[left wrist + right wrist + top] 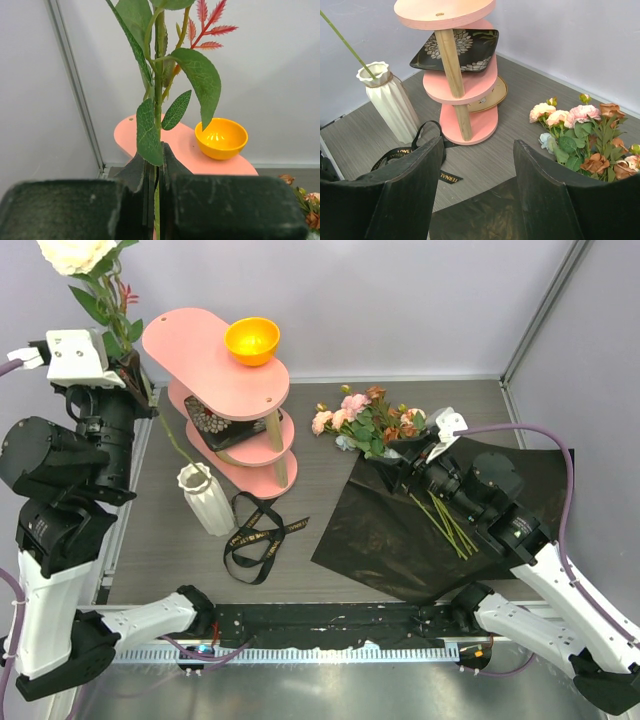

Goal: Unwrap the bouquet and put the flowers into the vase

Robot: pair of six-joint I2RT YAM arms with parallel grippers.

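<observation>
One cream-headed flower (76, 254) is clamped by its stem in the closed left tool (157, 172), held high, the stem's foot inside the white vase (206, 498); the other flowers (365, 422) lie with stems across the black wrapping sheet (400, 530) on the tabletop (310, 490); the right tool (477, 150) hangs open above them; a black ribbon (255, 535) lies beside the vase.

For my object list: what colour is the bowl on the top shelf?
The bowl is orange, clearest in the left wrist view.
</observation>
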